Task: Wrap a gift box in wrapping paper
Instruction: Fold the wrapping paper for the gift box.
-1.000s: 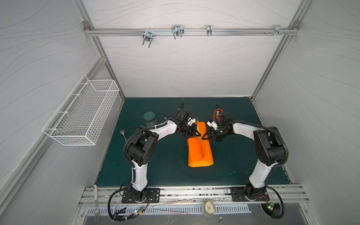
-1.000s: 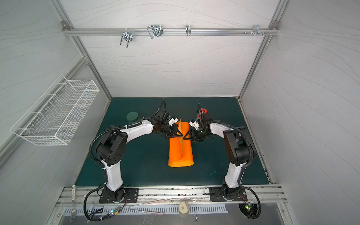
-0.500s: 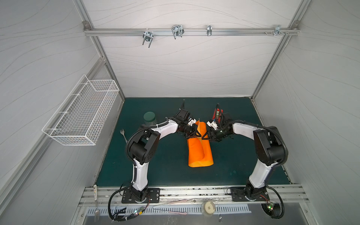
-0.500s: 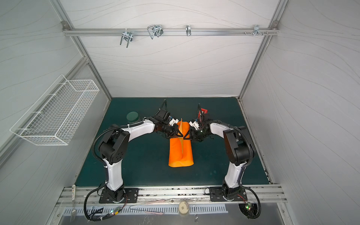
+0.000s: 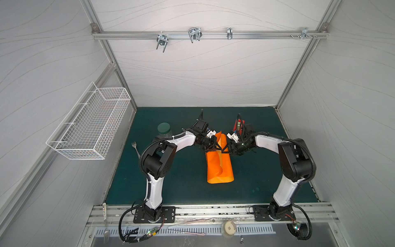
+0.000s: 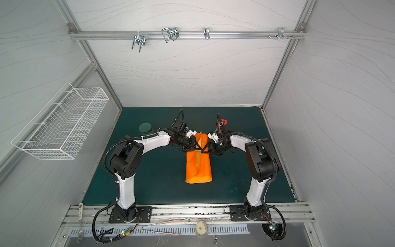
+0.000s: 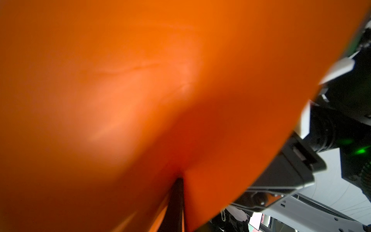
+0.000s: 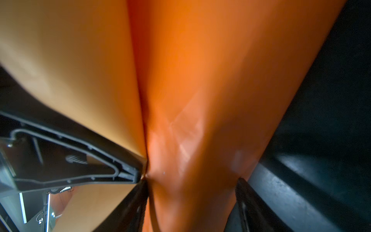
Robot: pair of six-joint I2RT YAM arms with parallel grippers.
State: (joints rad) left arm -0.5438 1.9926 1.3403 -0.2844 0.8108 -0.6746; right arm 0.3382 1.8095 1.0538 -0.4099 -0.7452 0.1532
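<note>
Only my left elbow crept inward. Now my right pincer [image 5: 224,152] clasps the wrapping paper [image 5: 220,169], rolled mid-tabletop [image 5: 181,184]; the left pincer [image 5: 218,147] grip I cannot tell. The gift box is hidden; ends unfolded.

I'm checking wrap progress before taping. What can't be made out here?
- Gift box: unseen in every view, presumably under the wrapping paper.
- Left gripper jaws: paper fills the left wrist view; tiny in top views.
- Right gripper grip: jaws straddle paper; right wrist view blurred.
</note>
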